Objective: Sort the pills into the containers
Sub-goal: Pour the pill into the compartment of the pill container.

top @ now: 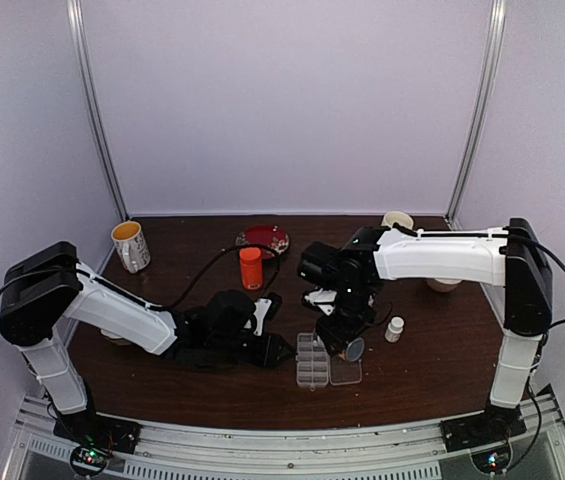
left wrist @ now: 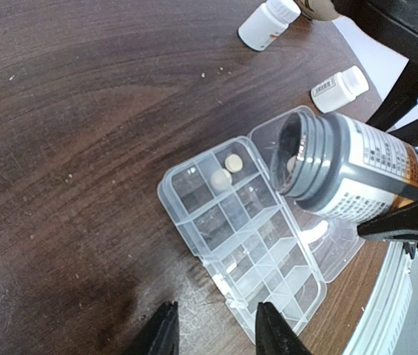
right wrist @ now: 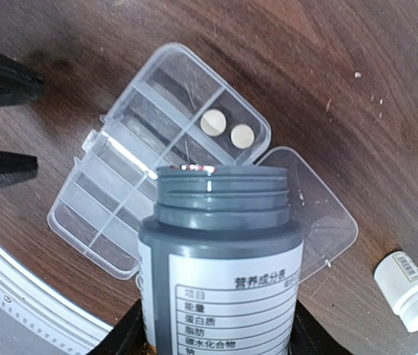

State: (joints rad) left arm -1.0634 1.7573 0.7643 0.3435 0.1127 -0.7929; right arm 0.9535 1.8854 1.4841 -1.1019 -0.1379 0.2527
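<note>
Pills (right wrist: 211,122): two cream discs lie side by side in a far corner of the organiser box (left wrist: 170,194), on the side where the lid opens; another pale disc shows just inside the mouth of the grey bottle (left wrist: 356,166)
Organiser box: clear plastic and divided into small compartments, it sits on the dark wooden table (top: 212,395) between the two arms; apart from the corner with the pills, its visible cells look bare
Lid (right wrist: 319,222): clear, hinged open and lying flat on the table beside the box
Grey bottle: uncapped, with a printed label, and tipped well over with its mouth towards the box; the mouth hangs above the hinge side, just beside the corner holding the pills
Right gripper (right wrist: 216,336): closed on the body of the grey bottle, with one black finger on each side of the label
Left gripper (left wrist: 216,336): jaws apart with nothing between them, low over the table just off the box's long side opposite the lid
Small white bottles (left wrist: 268,22) (left wrist: 339,89): two, capped, on the table beyond the lid
Far side of table: an orange bottle (top: 250,268), a red plate (top: 263,239) and a mug (top: 130,246), all well apart from the box
</note>
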